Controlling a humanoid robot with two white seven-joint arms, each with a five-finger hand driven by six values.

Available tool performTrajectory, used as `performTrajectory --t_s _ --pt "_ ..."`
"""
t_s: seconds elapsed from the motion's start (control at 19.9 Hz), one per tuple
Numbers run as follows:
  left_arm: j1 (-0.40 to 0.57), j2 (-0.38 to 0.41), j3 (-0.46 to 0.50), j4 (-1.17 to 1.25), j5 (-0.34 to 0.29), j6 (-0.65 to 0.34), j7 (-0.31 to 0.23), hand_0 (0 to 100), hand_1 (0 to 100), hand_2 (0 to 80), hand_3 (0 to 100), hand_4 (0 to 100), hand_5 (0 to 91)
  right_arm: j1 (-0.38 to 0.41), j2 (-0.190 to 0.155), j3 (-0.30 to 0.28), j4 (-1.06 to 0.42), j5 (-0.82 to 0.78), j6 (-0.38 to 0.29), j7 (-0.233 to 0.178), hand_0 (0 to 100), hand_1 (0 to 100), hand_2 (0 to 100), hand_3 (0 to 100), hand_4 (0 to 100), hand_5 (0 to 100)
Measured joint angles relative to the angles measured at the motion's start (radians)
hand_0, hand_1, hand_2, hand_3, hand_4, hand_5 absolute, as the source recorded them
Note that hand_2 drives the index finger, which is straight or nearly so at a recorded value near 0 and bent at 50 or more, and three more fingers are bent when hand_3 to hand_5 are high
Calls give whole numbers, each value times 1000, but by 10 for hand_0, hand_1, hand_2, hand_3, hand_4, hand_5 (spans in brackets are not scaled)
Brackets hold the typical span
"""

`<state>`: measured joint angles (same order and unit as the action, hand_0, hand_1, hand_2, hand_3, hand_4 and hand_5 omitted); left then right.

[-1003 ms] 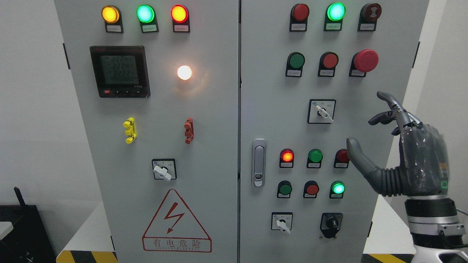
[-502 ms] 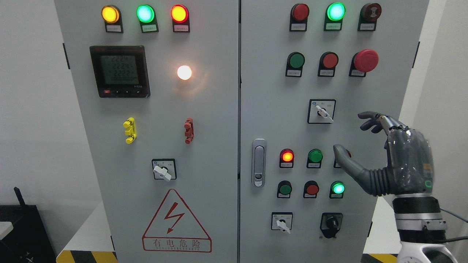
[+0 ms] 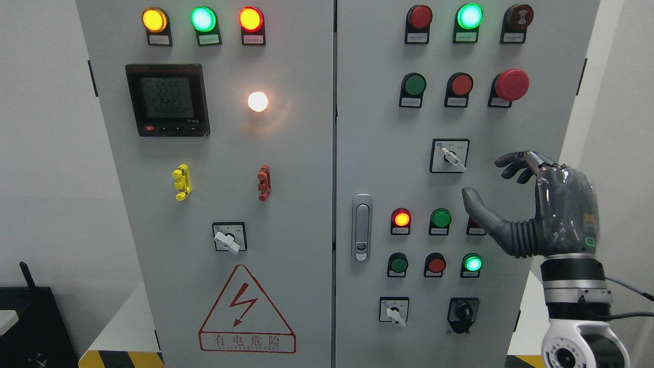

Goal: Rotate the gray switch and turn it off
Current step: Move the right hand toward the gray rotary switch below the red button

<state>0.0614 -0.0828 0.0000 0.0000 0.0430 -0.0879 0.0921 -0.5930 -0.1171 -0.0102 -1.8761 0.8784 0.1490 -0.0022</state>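
Grey-black and rubbery at the thumb joint, the right robot hand (image 3: 516, 199) has shifted left and slightly up across the last second, from beside the cabinet's right edge to a place just right of and below the gray rotary switch with a pale lever on a black-framed square plate (image 3: 449, 156); its fingers (image 3: 511, 164), raised and spread before, now curl inward while the thumb juts out toward the panel, so the hand is loosely open and holds nothing; it is near the switch but apart from it, and the lever sits at the same down-right slant as before, so I judge the turning not yet begun and the approach nearly done; the thumb now covers most of the dark red round button (image 3: 473, 223) in the lower row; the light gray painted metal cabinet door (image 3: 378, 128) is flat and matte, its lamps are glossy domes, and the red mushroom-headed stop button (image 3: 511, 84) stands proud; the left arm does not show.
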Motion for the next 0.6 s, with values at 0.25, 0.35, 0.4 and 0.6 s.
performTrajectory --t_s 0.25,0.35,0.4,0.6 --pt "0 0 0 0 0 0 -3 120 389 0 0 0 0 -18 5 14 14 2 12 0 48 385 496 803 825 983" --pt "0 0 0 0 0 0 -4 120 389 0 0 0 0 -23 6 21 18 3 13 0 47 389 498 824 841 988" --pt "0 0 0 0 0 0 -4 120 389 0 0 0 0 -25 7 24 19 3 14 0 45 394 497 829 845 988" --pt "0 0 0 0 0 0 -1 120 389 0 0 0 0 -34 14 34 26 8 15 0 43 403 513 833 847 991"
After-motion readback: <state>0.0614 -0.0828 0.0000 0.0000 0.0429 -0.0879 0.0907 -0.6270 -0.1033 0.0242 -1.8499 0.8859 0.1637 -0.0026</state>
